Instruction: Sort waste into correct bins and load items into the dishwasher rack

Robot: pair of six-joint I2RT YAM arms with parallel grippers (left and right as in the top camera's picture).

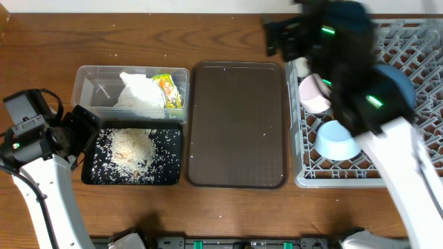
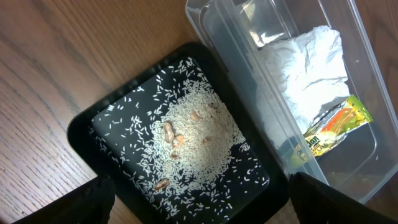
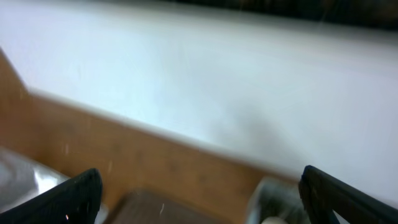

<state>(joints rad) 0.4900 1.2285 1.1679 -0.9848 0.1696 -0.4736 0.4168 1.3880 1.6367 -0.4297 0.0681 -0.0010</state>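
Now the left gripper hovers, fingers wide apart and empty, directly over the black tray of rice. Behind it the clear tub holds the napkin and wrapper. The right gripper, likewise spread and empty, has the rack just below-right.
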